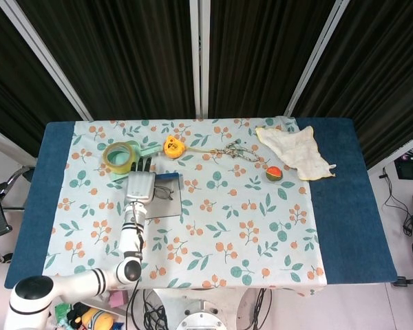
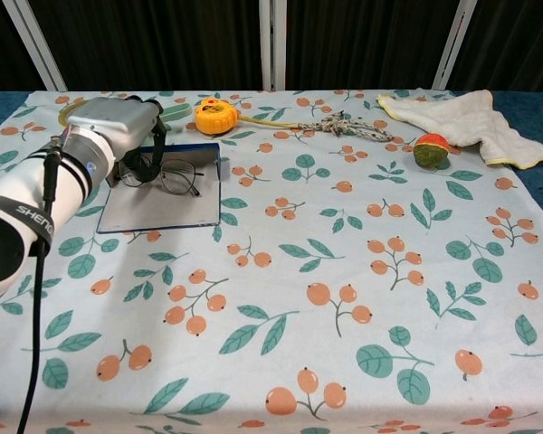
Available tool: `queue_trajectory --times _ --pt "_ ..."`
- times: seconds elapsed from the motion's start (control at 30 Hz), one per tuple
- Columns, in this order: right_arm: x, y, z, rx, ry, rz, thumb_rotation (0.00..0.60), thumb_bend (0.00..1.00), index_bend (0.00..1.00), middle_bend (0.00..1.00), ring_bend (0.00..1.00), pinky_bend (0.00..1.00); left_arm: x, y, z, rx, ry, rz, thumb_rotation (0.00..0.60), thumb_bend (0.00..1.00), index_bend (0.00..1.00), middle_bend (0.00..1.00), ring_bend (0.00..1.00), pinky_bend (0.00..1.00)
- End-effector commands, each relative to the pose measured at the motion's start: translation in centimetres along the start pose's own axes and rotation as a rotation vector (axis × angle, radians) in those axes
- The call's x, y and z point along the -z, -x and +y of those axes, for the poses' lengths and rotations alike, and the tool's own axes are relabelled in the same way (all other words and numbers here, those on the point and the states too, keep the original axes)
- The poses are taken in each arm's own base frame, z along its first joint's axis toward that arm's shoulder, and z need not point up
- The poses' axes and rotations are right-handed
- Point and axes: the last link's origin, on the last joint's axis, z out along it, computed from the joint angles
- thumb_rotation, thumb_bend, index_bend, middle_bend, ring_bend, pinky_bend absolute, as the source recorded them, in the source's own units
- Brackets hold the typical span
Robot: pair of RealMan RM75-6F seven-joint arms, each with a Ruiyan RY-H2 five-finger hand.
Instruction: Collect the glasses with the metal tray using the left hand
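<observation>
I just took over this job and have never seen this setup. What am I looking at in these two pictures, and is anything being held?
One picture looks down from the robot's head, the other looks forward from its chest. Only the left robot hand shows; the right is out of view. It rests over the glasses at the far end of the metal tray, fingers curled at the frame; whether it grips them is unclear. Also on the flowered tablecloth: a tape roll, a yellow tape measure, a rope, a small ball and a cloth.
</observation>
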Motion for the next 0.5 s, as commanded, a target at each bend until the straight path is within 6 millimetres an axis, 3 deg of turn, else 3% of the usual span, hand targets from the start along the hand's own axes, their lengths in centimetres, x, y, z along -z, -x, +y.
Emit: queue_trajectory --times 0.03,0.13,0.27,0.5 --pt "0.0 0.0 0.0 0.001 -0.001 -0.001 0.6 0.27 0.0 0.0 0.0 0.0 0.0 -0.1 -0.1 0.002 -0.001 0.003 0.6 0.43 0.43 0.05 0.01 0.14" --pt "0.0 0.1 0.0 0.002 0.001 -0.003 0.6 0.27 0.0 0.0 0.0 0.0 0.1 -0.1 -0.1 0.003 0.005 0.006 0.6 0.43 0.25 0.05 0.01 0.14" --pt "0.0 0.2 0.0 0.003 -0.001 -0.007 0.6 0.27 0.0 0.0 0.0 0.0 0.4 -0.1 -0.1 -0.003 0.016 0.013 0.6 0.43 0.11 0.05 0.01 0.14" --pt "0.0 0.2 0.0 0.005 -0.003 -0.008 0.6 0.27 0.0 0.0 0.0 0.0 1.2 -0.8 0.0 0.022 0.045 0.035 0.6 0.43 0.09 0.05 0.01 0.14"
